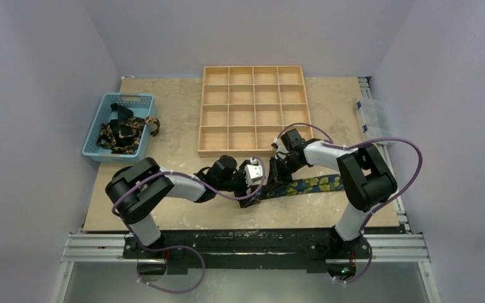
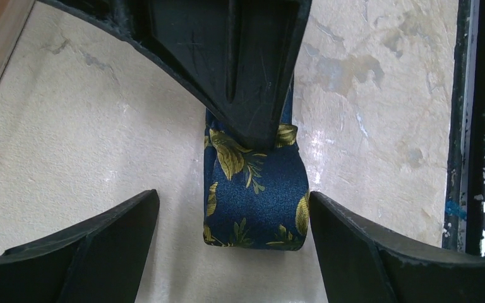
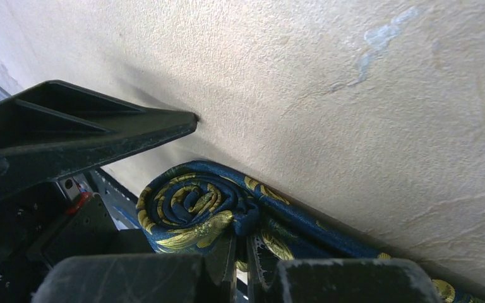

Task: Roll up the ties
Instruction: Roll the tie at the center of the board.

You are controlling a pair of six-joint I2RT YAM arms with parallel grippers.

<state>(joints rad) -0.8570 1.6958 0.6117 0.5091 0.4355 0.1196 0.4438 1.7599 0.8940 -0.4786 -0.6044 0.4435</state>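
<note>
Along the far left of the table [image 1: 170,126], top cam shows a blue basket [image 1: 129,98] w/ spare ties [image 1: 126,131] heaped inside, dark w/ gold print; neither wrist cam sees it. Next over is a wooden tray [image 1: 253,110], gridded compartments, at back centre. Near centre, left claw [image 1: 260,188] and right claw [image 1: 278,180] meet over one tie [image 1: 312,184]. Only the top cam gives the tie's whole lie: long axis approx left-right along the near part of the table, flat tail running under the right arm, rolled end pointing left at the claws. Left wrist cam adds detail: left claw [image 2: 233,199] is spread wide, fingers [image 2: 95,252] either side of the rolled end [image 2: 256,202], right finger just beside the fabric, left one apart. Same cam shows the tip of the right claw [image 2: 252,129] bearing down on the tie just behind the roll. Right wrist cam alone shows the rolled end [image 3: 189,211] end-on as a spiral, several turns, navy w/ yellow leaves. There the right claw [image 3: 239,252] is closed tight at the tie; can't tell if fabric is pinched btwn. Far right, a clear plastic box [image 1: 371,117] sits at the table edge. Table is beige, mottled, stained. Pale walls [image 1: 240,31] on 3 sides, metal rail [image 1: 246,243] at near edge.
</note>
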